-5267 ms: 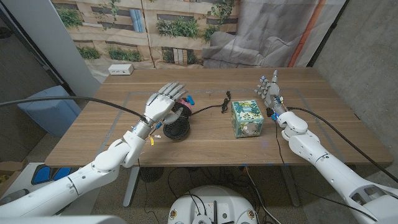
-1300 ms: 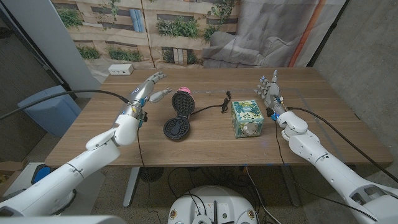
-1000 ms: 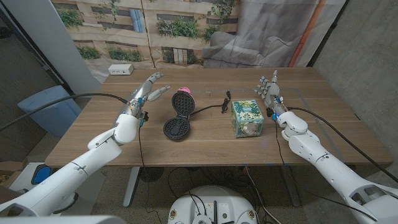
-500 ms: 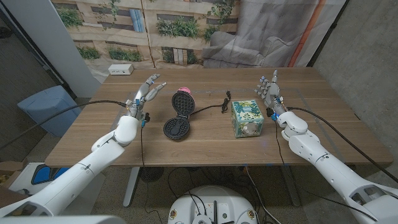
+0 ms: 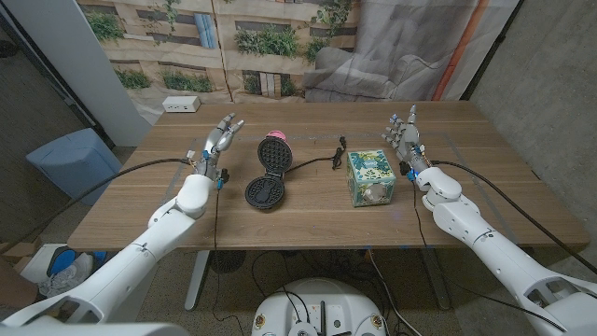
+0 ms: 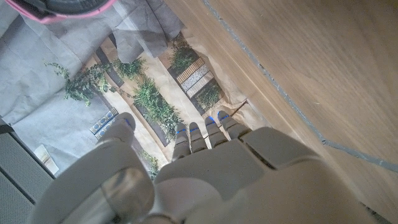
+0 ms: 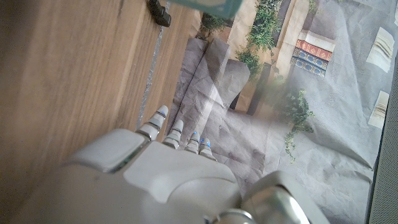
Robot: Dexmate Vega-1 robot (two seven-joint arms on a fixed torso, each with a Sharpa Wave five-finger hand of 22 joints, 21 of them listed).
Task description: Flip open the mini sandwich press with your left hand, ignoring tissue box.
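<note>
Head view: one opened sandwich press (image 5: 267,175), one tissue box (image 5: 370,177); two robot hands (image 5: 220,140) (image 5: 406,136) spread, empty.

Sandwich press (image 5: 268,175) lies left of tissue box (image 5: 370,177).

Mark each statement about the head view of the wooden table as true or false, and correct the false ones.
1. The round black mini sandwich press with pink shell stands open. True.
2. The left hand grips the press lid. False: it holds nothing and is apart from the press.
3. The green patterned tissue box lies between the press and the right hand. True.
4. The right hand holds the tissue box. False: it holds nothing, fingers apart.
</note>
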